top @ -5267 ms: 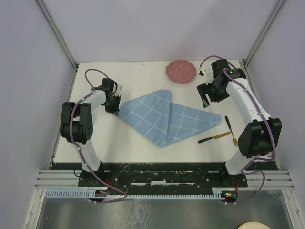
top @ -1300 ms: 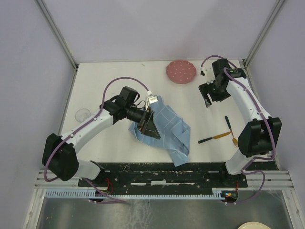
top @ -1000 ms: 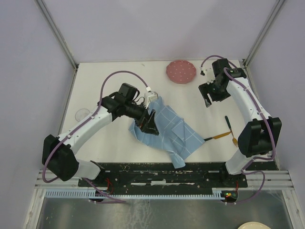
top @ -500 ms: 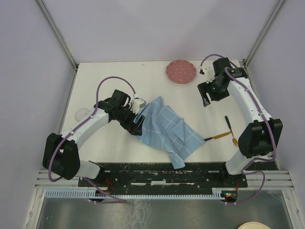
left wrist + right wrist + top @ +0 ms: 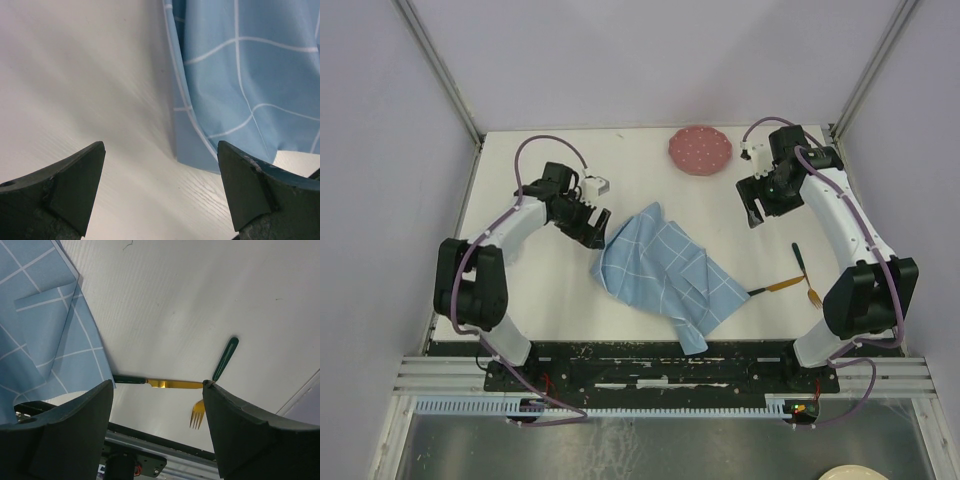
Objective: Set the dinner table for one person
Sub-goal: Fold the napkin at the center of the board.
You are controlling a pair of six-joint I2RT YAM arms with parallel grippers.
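White dinner table (image 5: 520, 290), placemat (image 5: 660, 275) rumpled; left gripper (image 5: 593, 230) gapes empty at its edge, likely to straighten it; right gripper (image 5: 753, 211) open, empty too.

text: none readable | labels: none | brands: none | numbers: none | signs: none

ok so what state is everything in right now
blue grid placemat: rumpled, folded over itself, one corner past the near edge
left gripper: open, empty, beside the placemat
right gripper: open, empty, above the dinner table
pink plate: right way up, empty
knife: lying flat, handle end at the placemat's edge
fork: lying flat, touching the knife's tip
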